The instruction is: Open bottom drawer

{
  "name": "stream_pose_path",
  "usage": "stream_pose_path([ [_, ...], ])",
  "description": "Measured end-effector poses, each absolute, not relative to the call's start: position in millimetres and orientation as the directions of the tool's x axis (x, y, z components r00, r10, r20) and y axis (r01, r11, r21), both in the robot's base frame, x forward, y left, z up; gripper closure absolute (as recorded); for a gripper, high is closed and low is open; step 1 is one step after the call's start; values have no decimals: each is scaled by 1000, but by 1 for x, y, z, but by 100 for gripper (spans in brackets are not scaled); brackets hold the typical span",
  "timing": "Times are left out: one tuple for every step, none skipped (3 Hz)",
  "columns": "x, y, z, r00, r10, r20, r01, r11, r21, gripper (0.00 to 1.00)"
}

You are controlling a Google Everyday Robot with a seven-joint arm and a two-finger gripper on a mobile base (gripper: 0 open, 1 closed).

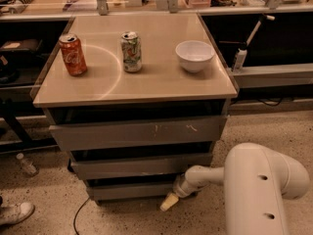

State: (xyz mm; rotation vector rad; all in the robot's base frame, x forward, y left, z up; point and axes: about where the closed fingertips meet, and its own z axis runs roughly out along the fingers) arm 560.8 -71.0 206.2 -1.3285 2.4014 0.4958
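The bottom drawer point(132, 190) is the lowest, narrowest grey slat front of the cabinet, plain and unmarked, standing slightly out below the middle front point(142, 165). The top front point(139, 131) has white scratch marks. My gripper point(169, 201) is at the end of the white arm point(208, 174), low near the floor, at the right end of the bottom drawer front and just in front of it. Its pale tip points down-left.
On the cabinet top point(161, 82) stand an orange can point(72, 55), a green-white can point(131, 51) and a white bowl point(194, 55). A cable point(77, 216) lies on the speckled floor. A bottle point(26, 164) and a shoe point(14, 213) are at the left. Dark benches flank both sides.
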Motion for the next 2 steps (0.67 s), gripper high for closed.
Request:
stream_pose_path([
  [571, -66, 200, -486, -743, -460, -864, 486, 129, 0],
  [575, -63, 189, -487, -753, -443, -868, 475, 147, 0],
])
